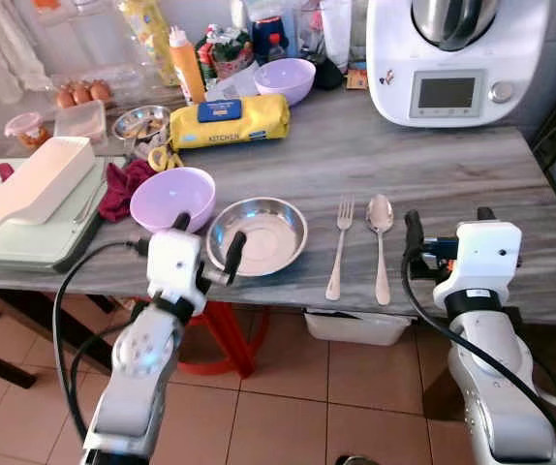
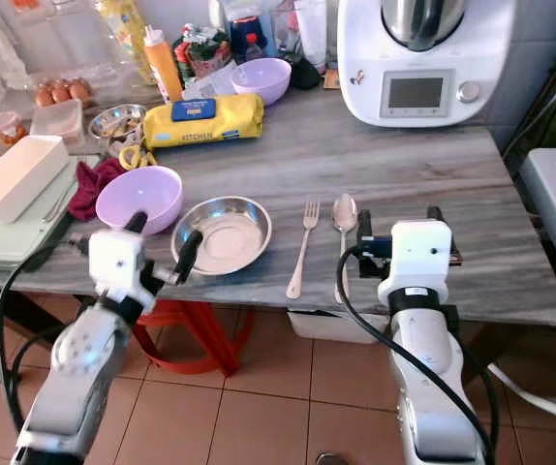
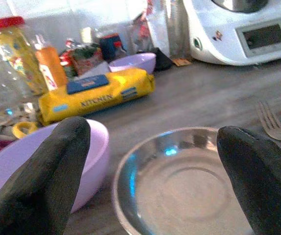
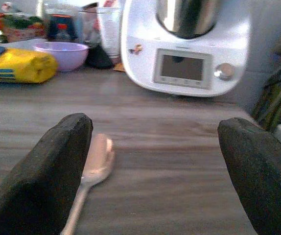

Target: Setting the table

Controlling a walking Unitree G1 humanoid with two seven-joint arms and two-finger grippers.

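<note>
The left end effector [image 1: 208, 244] hovers at the near edge of the worktop [image 1: 433, 165] with its two black fingers spread wide, holding nothing; one finger is by the lilac bowl [image 1: 171, 197], the other over the near rim of the steel dish [image 1: 257, 234]. The right end effector [image 2: 401, 227] is likewise spread and empty, just right of the spoon [image 2: 343, 231], with bare worktop ahead of it.

The steel dish lies near the front edge, touching or just beside the lilac bowl. The fork [image 1: 339, 244] and spoon lie side by side to its right, handles toward the robot.

The dish looks light, rigid and slick; its thin raised rim seems the only purchase, one finger inside and one outside. The flat cutlery would likely be hard to lift; the narrow handles suit pinching best.

Beyond stand a yellow kitchen pack [image 1: 228, 120], a second lilac bowl [image 1: 285, 79] and a white kitchen machine [image 1: 452, 58].
</note>
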